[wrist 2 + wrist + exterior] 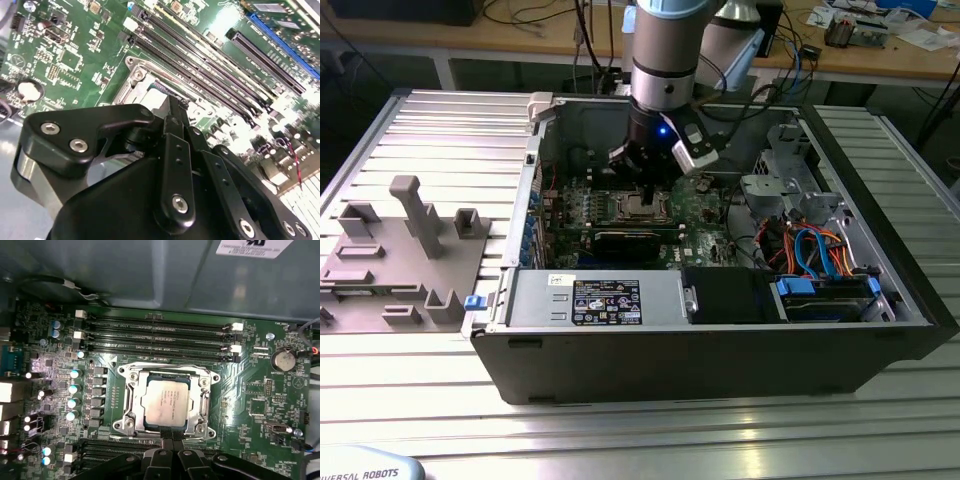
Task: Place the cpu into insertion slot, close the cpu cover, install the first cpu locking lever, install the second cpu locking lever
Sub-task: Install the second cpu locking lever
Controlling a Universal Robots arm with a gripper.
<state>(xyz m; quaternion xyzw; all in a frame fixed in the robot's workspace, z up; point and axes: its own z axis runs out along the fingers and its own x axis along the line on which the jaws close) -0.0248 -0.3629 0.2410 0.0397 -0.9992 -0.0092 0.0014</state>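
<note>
Progress: I judge the small square silvery-grey cpu (164,400) seated in the dark shiny-rimmed insertion slot (202,427), thin silvery cpu cover (131,400) framing it, apparently down; levers' state unclear | Gripper (170,434): black fingertips together at the socket's edge, clamping nothing I can see | Container: open grey computer case (720,355) holds the green motherboard (255,390).

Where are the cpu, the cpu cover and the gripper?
cpu (164,401): first wrist view, middle of its silvery top.
cpu cover (131,399): first wrist view, one side bar of the frame.
gripper (171,432): first wrist view, between its fingertips.
</note>
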